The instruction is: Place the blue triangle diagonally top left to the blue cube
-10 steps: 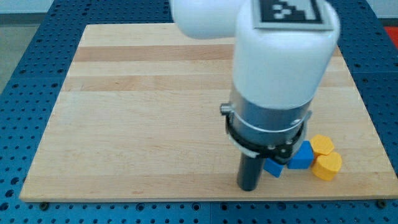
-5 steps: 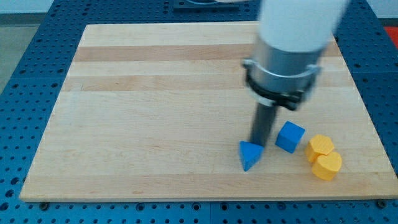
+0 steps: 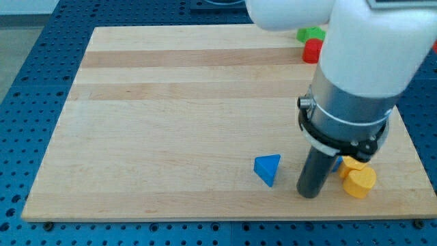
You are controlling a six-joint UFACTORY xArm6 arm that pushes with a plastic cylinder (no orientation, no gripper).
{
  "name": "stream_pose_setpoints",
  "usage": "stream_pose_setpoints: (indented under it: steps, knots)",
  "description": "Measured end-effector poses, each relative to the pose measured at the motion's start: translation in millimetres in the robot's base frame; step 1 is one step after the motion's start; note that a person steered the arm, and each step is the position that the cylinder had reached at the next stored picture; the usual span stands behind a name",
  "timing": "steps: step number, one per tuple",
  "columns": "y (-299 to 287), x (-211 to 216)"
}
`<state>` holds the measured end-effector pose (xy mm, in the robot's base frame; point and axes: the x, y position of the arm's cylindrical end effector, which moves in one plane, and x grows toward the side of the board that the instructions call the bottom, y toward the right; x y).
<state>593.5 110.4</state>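
The blue triangle (image 3: 267,168) lies near the board's bottom edge, right of centre. My tip (image 3: 311,195) rests on the board just to the triangle's right and slightly lower, with a small gap between them. The blue cube (image 3: 336,162) is almost wholly hidden behind the rod; only a sliver shows at the rod's right side, next to the yellow blocks.
Two yellow blocks (image 3: 358,177) sit touching each other right of my tip near the bottom right corner. A red block (image 3: 313,50) and a green block (image 3: 311,33) show at the view's top right, partly behind the arm. The wooden board (image 3: 171,116) has a blue pegboard around it.
My tip has moved from above the triangle to its lower right, now covering the blue cube. The triangle has shifted slightly left. The arm body has moved right and toward the board's bottom edge.
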Motion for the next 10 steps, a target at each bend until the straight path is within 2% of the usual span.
stream_pose_setpoints:
  steps: [2, 5, 6, 8, 9, 10]
  knots:
    - [-44, -41]
    - [-186, -49]
    - [-214, -56]
    - [-216, -121]
    - [-228, -116]
    - [-216, -56]
